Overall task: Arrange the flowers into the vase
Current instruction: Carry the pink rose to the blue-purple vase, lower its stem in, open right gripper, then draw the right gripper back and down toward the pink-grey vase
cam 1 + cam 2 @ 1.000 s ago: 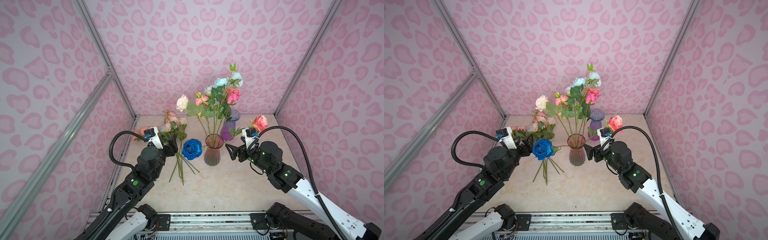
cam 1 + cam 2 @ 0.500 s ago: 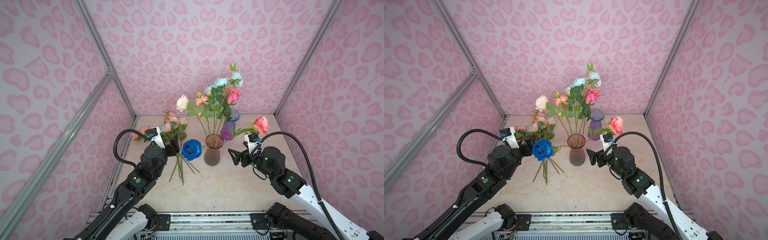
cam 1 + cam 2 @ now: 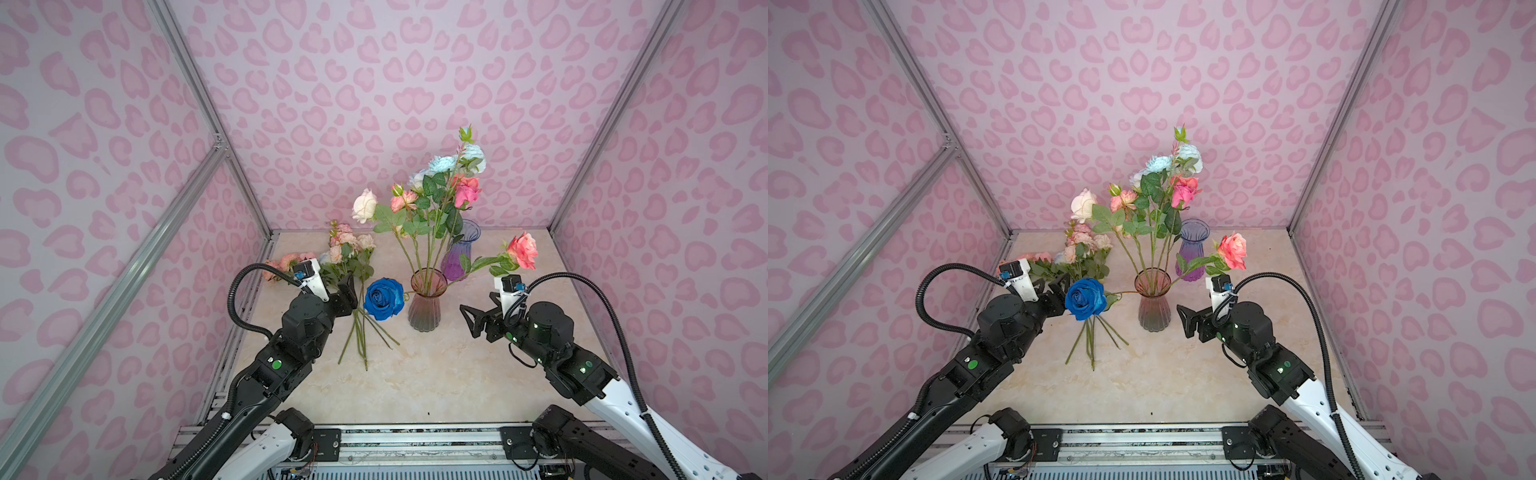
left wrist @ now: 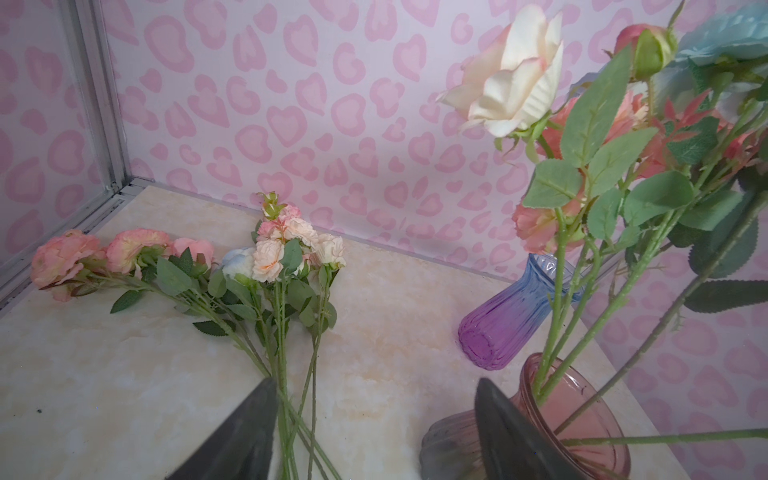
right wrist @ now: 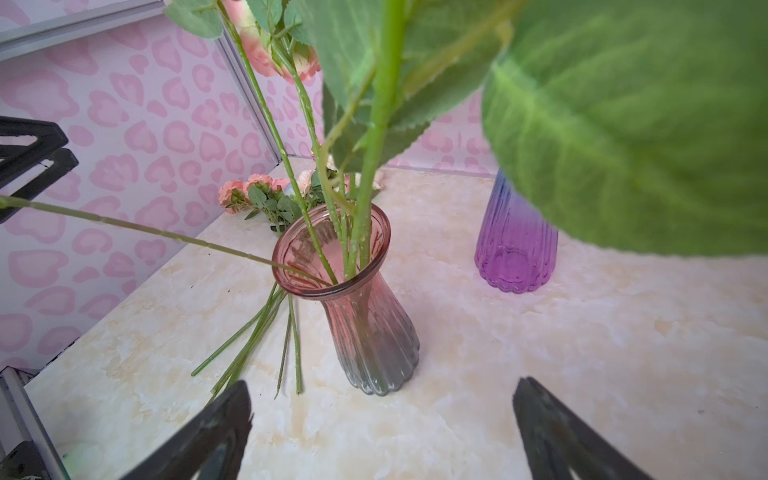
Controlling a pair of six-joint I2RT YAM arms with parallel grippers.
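Left gripper [image 4: 376,384]: jaws apart with nothing between them, poised over the loose flowers [image 3: 348,254]. These lie on the table [image 3: 436,374] with their stems fanned toward the front.

Risk 1: the stems are thin, smooth plastic and cross each other. A pinch there may lift 2 or 3 at once, or slip off.

Risk 2: the blue rose [image 3: 383,298] hangs just beside this gripper. Its stem lies nearly flat over the rim of the pink vase [image 3: 424,307], so a nudge could lever it out.

Pink vase: ribbed glass with a flared lip and pinched waist, pink fading to grey at the base. It holds several tall leafy stems, so it is probably top-heavy. A sideways pull on any stem could tip it.

Purple vase [image 3: 459,253]: behind the pink one, same ribbed shape, no stems seen in it.

Right gripper [image 3: 467,322]: jaws spread wide and empty, near the pink vase. The coral rose [image 3: 522,250] leans out low above it, so a rising arm could snag its serrated fabric leaves.
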